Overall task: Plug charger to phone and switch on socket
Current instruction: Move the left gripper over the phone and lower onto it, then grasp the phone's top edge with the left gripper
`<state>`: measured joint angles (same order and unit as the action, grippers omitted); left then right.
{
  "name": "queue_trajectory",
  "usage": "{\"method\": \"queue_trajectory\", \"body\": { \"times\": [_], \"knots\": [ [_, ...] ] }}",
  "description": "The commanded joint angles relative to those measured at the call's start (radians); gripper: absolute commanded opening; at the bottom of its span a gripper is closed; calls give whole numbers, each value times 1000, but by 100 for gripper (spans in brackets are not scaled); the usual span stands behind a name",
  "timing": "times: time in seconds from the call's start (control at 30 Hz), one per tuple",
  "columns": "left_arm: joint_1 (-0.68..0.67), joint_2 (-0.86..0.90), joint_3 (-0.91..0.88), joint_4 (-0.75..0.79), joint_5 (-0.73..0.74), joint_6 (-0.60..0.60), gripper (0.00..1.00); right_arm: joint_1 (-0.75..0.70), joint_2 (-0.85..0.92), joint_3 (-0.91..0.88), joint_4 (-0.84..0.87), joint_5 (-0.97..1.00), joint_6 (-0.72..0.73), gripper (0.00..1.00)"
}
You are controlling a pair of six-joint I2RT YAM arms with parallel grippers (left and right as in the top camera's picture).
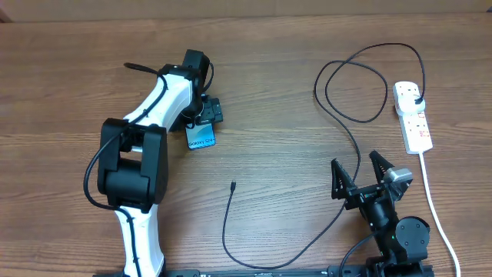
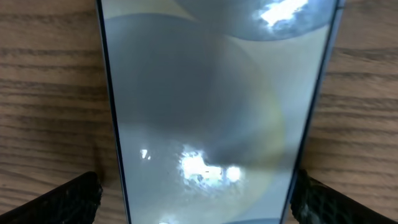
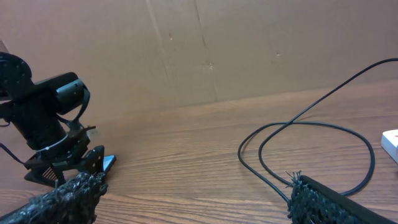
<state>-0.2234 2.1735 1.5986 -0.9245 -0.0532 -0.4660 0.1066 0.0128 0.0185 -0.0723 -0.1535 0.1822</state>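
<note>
The phone (image 1: 201, 138) lies flat on the table at the left, its light blue end poking out from under my left gripper (image 1: 206, 115). In the left wrist view the phone's glossy screen (image 2: 205, 93) fills the middle of the frame, and my left gripper (image 2: 196, 199) is open with one finger on each side of its long edges. The charger (image 1: 338, 223) loops across the table. Its connector tip (image 1: 233, 185) lies free in the middle and its black plug (image 1: 416, 98) sits in the socket (image 1: 413, 117). My right gripper (image 1: 361, 175) is open and empty, beside the cable.
The socket's thick white cord (image 1: 435, 209) runs down the right side past the right arm's base. In the right wrist view the cable loop (image 3: 311, 127), a corner of the socket (image 3: 390, 142) and the left gripper (image 3: 59, 158) over the phone (image 3: 107, 163) show, with a cardboard wall (image 3: 217, 50) behind.
</note>
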Motion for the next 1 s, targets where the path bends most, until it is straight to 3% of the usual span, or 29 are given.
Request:
{"method": "queue_trajectory", "body": {
  "times": [0.0,0.23,0.67,0.97],
  "knots": [
    [-11,17,-8,9,-6,-40,100,5,-9,-11,3,-1,-8,100],
    [-14,17,-27,-32,22,-39,78,5,-9,-11,3,-2,-8,100],
    [-33,17,-28,-293,58,0,79,5,-9,-11,3,-1,-8,100],
    [-61,17,-28,-262,88,2,84,5,-9,-11,3,-1,-8,100]
  ]
}}
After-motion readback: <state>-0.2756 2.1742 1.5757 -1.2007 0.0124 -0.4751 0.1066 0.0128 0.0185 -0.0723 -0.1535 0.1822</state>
